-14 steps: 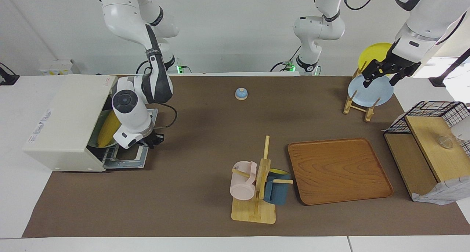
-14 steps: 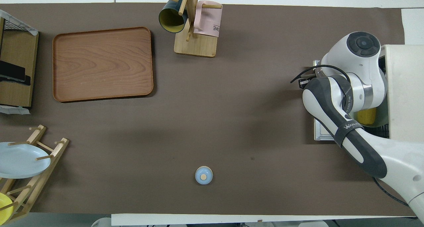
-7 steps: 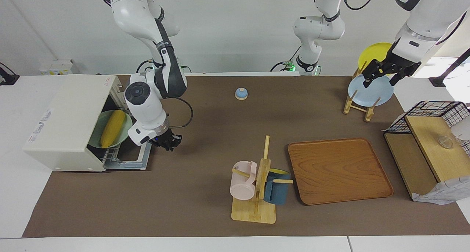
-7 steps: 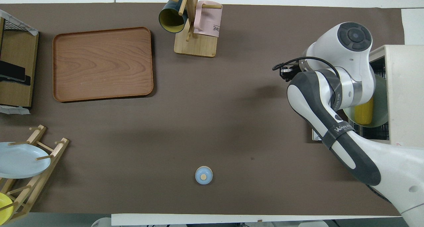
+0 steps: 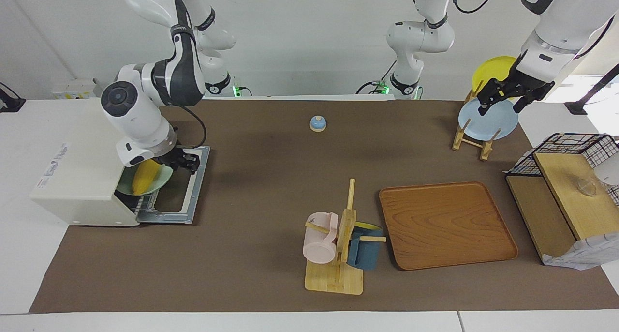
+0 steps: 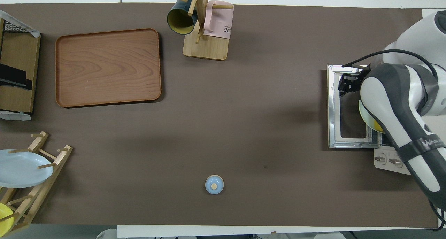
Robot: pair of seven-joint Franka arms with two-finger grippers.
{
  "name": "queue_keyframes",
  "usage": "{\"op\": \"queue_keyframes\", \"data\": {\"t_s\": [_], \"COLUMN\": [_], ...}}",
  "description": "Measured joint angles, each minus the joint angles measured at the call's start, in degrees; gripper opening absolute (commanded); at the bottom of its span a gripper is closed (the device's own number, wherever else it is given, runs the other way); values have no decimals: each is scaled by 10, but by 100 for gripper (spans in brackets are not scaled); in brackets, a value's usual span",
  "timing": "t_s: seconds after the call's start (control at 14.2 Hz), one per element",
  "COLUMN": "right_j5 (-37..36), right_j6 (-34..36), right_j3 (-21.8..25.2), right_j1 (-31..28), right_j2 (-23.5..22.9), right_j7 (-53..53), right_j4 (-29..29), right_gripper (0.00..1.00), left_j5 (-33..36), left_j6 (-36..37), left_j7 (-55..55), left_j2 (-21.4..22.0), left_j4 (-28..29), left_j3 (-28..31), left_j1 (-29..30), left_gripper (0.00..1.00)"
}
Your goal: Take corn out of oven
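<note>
The cream-white oven (image 5: pixel 87 162) stands at the right arm's end of the table, its door (image 5: pixel 186 196) folded down flat on the mat. Inside, the yellow corn (image 5: pixel 142 177) lies on a pale green plate (image 5: pixel 162 181) on the wire rack. My right gripper (image 5: pixel 186 161) hangs low over the open door, just beside the plate's rim and apart from the corn. In the overhead view the right arm covers most of the corn (image 6: pixel 378 129), and the right gripper (image 6: pixel 348 84) shows over the door (image 6: pixel 334 110). My left gripper (image 5: pixel 499 107) waits open and holding nothing beside the plate rack.
A plate rack (image 5: pixel 471 141) with a light blue plate (image 5: pixel 486 124) and a yellow plate (image 5: pixel 493 68) stands beside the left gripper. A wooden tray (image 5: pixel 445 225), a mug tree (image 5: pixel 338 245) with a pink and a blue mug, a small blue bell (image 5: pixel 317 123) and a wire basket (image 5: pixel 566 148) are also on the table.
The right arm swung out over the mat beside the door, then back toward the oven; its gripper now sits over the door by the plate. The left arm has not moved.
</note>
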State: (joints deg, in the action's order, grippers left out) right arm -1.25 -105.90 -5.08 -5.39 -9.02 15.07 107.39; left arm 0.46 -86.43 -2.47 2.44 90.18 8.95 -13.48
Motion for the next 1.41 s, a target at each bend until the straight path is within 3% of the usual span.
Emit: {"op": "queue_keyframes", "data": {"t_s": [0.56,0.63,0.85,1.2,1.41], "right_j5": [-7,-8,-35,-120,-120], "right_j6": [-98,-106,-111,-88,-26], "right_j3": [1,0,-3,-5,-6], "right_j1": [-45,-44,-39,14,75], "right_j2": [4,4,4,9,-6], "right_j7": [-89,-89,-90,-91,-46], "right_j4": [77,82,89,82,23], "right_gripper": [40,35,1,0,0], "left_j5": [0,0,0,0,0], "left_j6": [0,0,0,0,0], "left_j7": [0,0,0,0,0], "left_j2": [0,0,0,0,0], "left_j4": [0,0,0,0,0], "left_j3": [0,0,0,0,0], "left_j1": [0,0,0,0,0], "left_gripper": [100,100,100,100,100]}}
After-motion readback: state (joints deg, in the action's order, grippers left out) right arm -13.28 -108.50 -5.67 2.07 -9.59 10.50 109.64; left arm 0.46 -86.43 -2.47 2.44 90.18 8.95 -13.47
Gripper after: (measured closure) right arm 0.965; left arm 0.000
